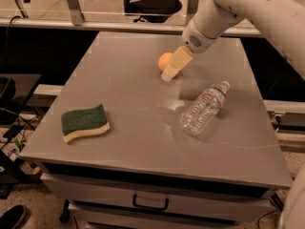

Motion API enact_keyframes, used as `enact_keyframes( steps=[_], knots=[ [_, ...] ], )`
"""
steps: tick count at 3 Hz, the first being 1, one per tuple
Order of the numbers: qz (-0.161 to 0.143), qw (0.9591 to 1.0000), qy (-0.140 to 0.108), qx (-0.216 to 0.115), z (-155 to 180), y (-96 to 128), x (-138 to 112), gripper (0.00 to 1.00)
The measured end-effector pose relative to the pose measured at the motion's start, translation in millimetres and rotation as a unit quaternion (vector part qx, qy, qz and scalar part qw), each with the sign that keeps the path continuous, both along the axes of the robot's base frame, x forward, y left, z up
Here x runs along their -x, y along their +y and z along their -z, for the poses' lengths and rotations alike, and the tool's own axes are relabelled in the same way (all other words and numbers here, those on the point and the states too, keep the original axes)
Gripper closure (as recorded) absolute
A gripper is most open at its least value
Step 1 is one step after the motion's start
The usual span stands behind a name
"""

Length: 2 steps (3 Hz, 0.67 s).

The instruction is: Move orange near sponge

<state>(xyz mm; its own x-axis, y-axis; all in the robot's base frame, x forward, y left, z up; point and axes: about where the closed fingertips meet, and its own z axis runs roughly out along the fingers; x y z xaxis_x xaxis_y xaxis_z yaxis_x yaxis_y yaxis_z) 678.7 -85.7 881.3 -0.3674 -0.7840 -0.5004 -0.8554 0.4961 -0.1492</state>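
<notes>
claw (pixel 168 74) at the orange (pixel 164 59), grip impossible to tell; sponge (pixel 85 123) lies lengthwise left-right.

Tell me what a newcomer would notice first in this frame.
The white arm reaches in from the upper right, its gripper down beside the orange at the far middle of the table. Next, the green-topped sponge lies alone near the front left corner, far from the orange. A clear plastic bottle lies on its side at right-centre.

Orange (pixel 164 61) round, far centre, claw (pixel 169 74) just beside it; sponge (pixel 85 123) flat, green side up, near-left, well apart.
</notes>
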Motion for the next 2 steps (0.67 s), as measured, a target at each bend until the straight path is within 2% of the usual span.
enact_keyframes(
  steps=[2],
  knots=[
    [-0.008,0.9997,0.016,-0.014,23.9,16.3,-13.0,0.0]
  ],
)
